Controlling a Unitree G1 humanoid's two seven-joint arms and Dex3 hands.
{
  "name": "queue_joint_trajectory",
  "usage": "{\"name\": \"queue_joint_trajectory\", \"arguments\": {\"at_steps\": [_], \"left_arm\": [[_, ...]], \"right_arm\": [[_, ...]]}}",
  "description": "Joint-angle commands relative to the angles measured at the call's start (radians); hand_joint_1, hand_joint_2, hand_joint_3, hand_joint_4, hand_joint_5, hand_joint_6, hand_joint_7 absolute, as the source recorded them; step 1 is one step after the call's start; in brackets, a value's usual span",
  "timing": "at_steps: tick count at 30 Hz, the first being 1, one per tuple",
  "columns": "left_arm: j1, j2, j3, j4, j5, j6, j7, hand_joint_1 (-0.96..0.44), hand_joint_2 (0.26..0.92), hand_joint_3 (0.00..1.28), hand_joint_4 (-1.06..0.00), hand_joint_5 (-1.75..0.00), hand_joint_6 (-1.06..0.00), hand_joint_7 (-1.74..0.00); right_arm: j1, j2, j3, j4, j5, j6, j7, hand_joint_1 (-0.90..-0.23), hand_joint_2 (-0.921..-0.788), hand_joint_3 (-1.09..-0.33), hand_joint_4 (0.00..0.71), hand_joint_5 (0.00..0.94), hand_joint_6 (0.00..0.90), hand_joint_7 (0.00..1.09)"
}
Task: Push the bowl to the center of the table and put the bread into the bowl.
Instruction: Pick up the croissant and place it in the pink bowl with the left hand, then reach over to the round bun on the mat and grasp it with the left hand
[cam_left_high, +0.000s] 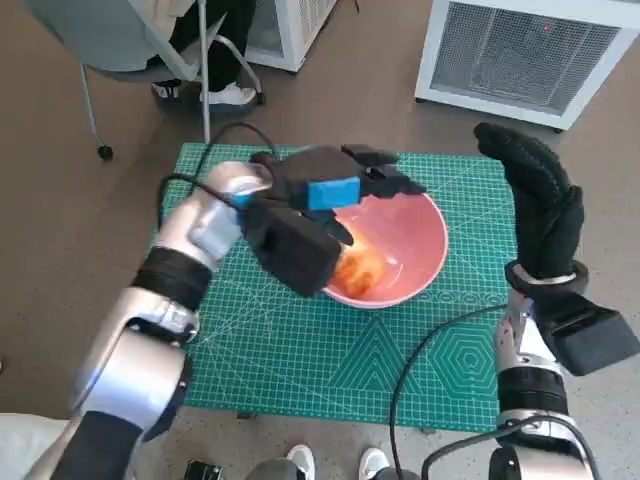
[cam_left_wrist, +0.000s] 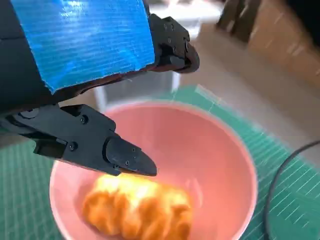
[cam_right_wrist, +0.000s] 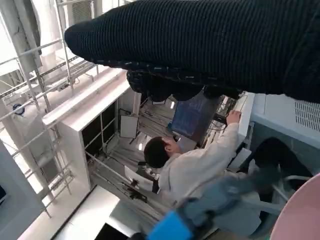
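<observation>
Bread sits inside the pink bowl, just beneath my left robot hand, whose fingers are spread and empty. Right robot hand hangs open beside it. Next, I'd lift clear.

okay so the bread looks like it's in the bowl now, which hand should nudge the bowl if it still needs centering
Left. The left hand hovers open right over the pink bowl, just above the bread inside. The right hand is raised at the table's right edge, off to the bowl's side.
</observation>
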Motion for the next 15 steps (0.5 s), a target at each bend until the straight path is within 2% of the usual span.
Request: {"name": "queue_joint_trajectory", "arguments": {"at_steps": [1,7,15], "left_arm": [[0.059,0.11,0.068,-0.083,-0.071,-0.072,-0.008,-0.4,0.881,0.01,-0.07,-0.03,-0.19,-0.14],[0.184,0.25,0.157,-0.272,-0.179,-0.083,-0.06,-0.38,0.866,0.0,-0.14,-0.02,-0.27,-0.14],[0.449,0.468,0.285,-0.706,-0.288,0.154,-0.178,-0.29,0.818,0.0,-0.24,-0.02,-0.37,-0.12]], "right_arm": [[0.027,0.004,0.004,0.0,0.002,0.015,0.002,-0.581,-0.921,-0.804,0.347,0.001,0.21,0.29],[0.03,0.005,0.006,-0.011,0.003,0.018,0.0,-0.583,-0.921,-0.804,0.346,0.001,0.209,0.29],[0.031,0.009,0.008,-0.019,0.01,0.026,0.006,-0.597,-0.921,-0.8,0.346,0.0,0.209,0.28]]}}
